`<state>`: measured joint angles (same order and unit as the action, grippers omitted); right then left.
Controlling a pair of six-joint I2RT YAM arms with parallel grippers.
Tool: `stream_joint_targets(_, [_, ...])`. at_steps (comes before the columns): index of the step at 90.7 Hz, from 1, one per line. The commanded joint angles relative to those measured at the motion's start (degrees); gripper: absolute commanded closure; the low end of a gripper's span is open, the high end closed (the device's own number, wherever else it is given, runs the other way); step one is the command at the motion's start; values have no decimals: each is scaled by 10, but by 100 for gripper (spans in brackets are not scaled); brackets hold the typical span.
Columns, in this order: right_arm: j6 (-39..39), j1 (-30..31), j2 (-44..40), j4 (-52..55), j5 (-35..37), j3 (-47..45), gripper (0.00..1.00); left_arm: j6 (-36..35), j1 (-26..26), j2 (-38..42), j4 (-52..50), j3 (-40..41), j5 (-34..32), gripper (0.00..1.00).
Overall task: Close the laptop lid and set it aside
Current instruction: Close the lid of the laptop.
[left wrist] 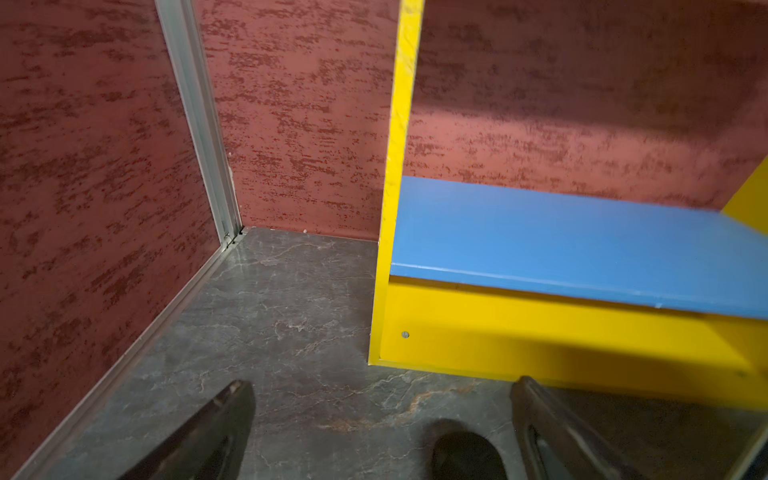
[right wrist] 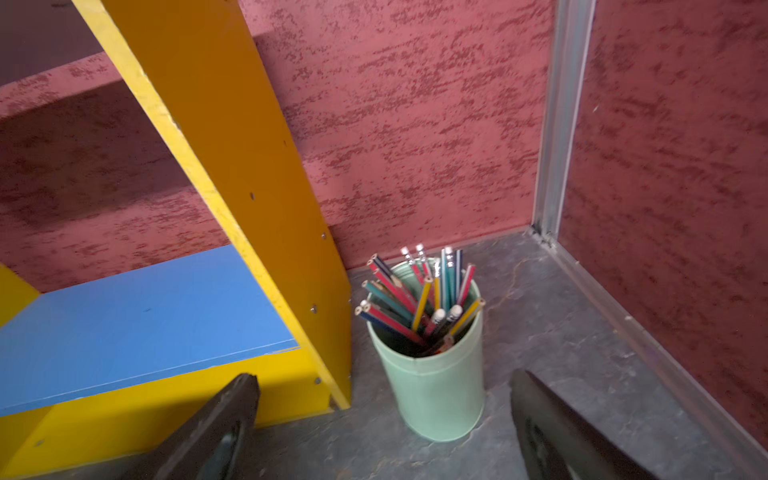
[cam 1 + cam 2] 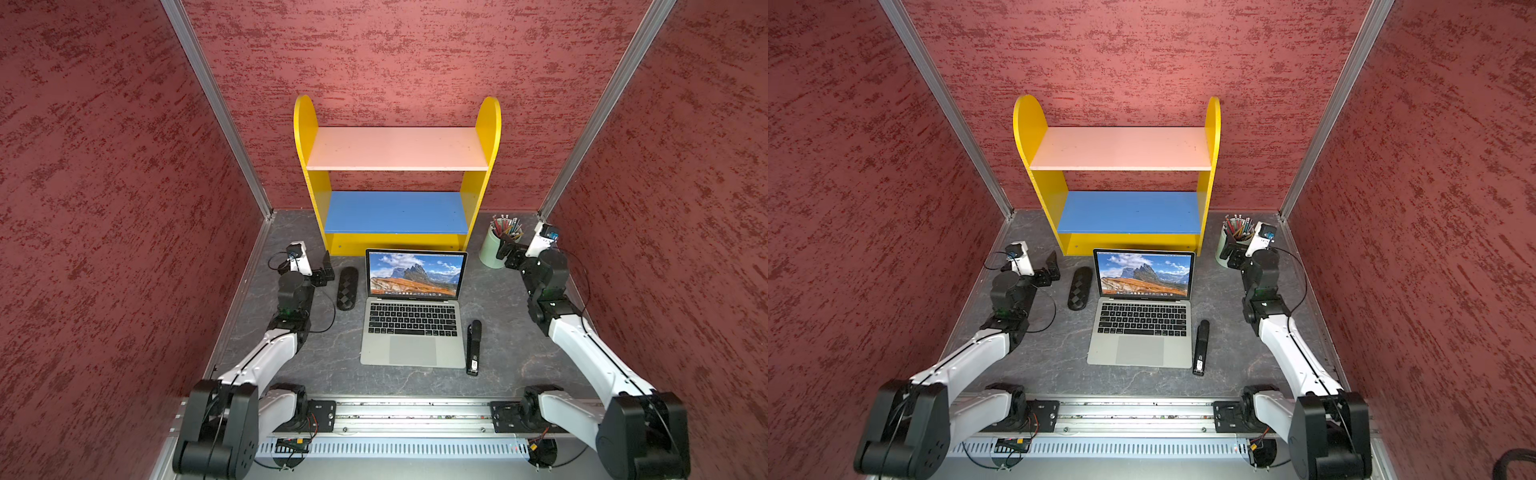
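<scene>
Starting nearest, the laptop [image 3: 412,332] lies flat on the grey table [image 3: 324,365], centred in front of the yellow shelf [image 3: 319,195]. Its trackpad end is the end farthest from the shelf and its hinge end stops just short of the shelf's base. A black stapler [image 3: 473,347] lies toward the shelf's right side, about as far out from it as the trackpad.

The laptop lid [image 3: 415,274] stands open, leaning slightly back toward the shelf, with its mountain picture facing away from it. The hinge line and the base's long axis run parallel to the shelf's boards.

It looks like a thin, stiff metal slab that is smooth and probably slippery, with some weight, and the screen is the fragile part. The lid's top edge seems the best place to press it down. Once it is shut, the side edges look like the place to grip or push it.

A black oval case [image 3: 347,288] lies in front of the shelf's left foot.

The left gripper [image 1: 382,384] is by that same foot, jaws wide apart and holding nothing. The right gripper [image 2: 384,376] is by the shelf's right foot, jaws likewise spread and empty. It faces a green pencil cup [image 2: 436,395] that stands just beside that foot.
</scene>
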<state>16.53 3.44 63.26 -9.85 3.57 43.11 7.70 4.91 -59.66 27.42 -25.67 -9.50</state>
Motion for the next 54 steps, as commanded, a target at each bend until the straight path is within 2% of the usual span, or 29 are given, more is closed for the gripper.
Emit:
stream_joint_targets(1, [149,-4,3,221,-46,66,2,184,-17,57,-195,-25,-36,0])
stream_joint_targets(7, [161,-4,5,248,-93,89,2,273,-36,88,-261,-27,-12,0])
stream_joint_targets(13, [165,-4,4,216,-170,92,2,284,-54,110,-265,-20,58,0])
stream_joint_targets(21, [181,0,14,197,-233,111,1,290,-56,122,-304,-27,86,0])
stream_joint_targets(34, [162,31,53,252,-252,186,2,295,-54,125,-338,-39,121,0])
stream_joint_targets(54, [123,101,126,327,-241,302,2,299,-51,117,-346,-41,151,0])
